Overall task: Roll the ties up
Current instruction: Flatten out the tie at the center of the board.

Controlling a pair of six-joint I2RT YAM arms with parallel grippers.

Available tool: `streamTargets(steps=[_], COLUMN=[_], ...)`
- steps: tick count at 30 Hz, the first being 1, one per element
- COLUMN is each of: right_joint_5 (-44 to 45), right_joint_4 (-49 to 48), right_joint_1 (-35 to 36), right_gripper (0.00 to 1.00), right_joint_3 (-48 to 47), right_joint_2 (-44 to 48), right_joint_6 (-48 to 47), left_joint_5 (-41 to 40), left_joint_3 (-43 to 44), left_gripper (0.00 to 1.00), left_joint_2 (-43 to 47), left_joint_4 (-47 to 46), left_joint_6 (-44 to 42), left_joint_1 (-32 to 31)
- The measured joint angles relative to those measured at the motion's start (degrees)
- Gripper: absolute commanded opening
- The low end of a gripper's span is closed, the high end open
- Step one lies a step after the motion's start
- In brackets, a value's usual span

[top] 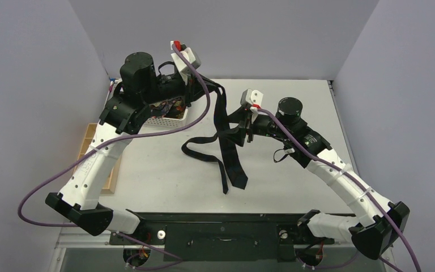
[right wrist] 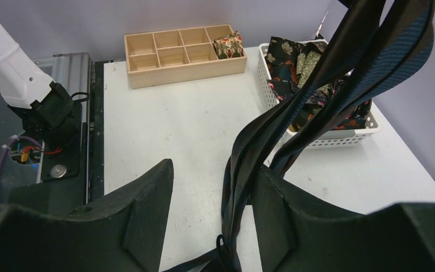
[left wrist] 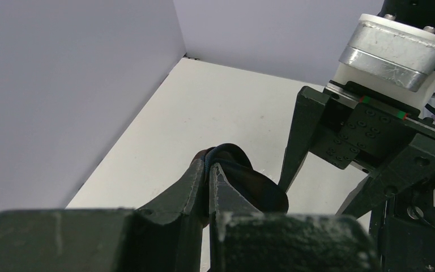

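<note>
The left gripper [left wrist: 208, 167], raised above the table [top: 147, 164], is clamped on a black tie [top: 226, 153]; the tie hangs down, its wide end lying on the table; the right gripper [right wrist: 214, 170] has its jaws apart around the hanging strands; patterned ties [right wrist: 294, 62] fill a white basket [right wrist: 340, 137].

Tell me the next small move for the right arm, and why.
Probably close the right end effector on the black tie. The tie hangs between its open fingers, pinched above by the shut left end effector, with its tail trailing on the table. A second grip would likely steady it for rolling.
</note>
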State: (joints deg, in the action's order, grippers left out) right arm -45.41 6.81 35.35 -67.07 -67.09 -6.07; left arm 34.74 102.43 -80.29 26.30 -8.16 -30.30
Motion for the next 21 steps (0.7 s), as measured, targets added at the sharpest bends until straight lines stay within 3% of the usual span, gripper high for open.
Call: streamTargets(steps=[18, 19, 21], right_joint_5=[9.9, 10.5, 11.3], right_joint_4=[-11.6, -12.3, -13.4], right_joint_1=[1.8, 1.9, 1.9], right_gripper=[0.48, 0.47, 0.33], right_joint_3=[-3.3, -3.9, -4.5], right_joint_2=[-7.2, -7.7, -8.2], right_joint_6=[9.9, 9.9, 9.9], left_joint_5=[0.3, 0.3, 0.3], left_joint_3=[-0.2, -0.3, -0.7], left_gripper=[0.0, 0.0, 0.0], left_joint_2=[0.1, 0.1, 0.3], left_joint_4=[-0.1, -0.1, -0.2], left_joint_6=[3.4, 4.0, 5.2], left_joint_1=[0.0, 0.0, 0.0])
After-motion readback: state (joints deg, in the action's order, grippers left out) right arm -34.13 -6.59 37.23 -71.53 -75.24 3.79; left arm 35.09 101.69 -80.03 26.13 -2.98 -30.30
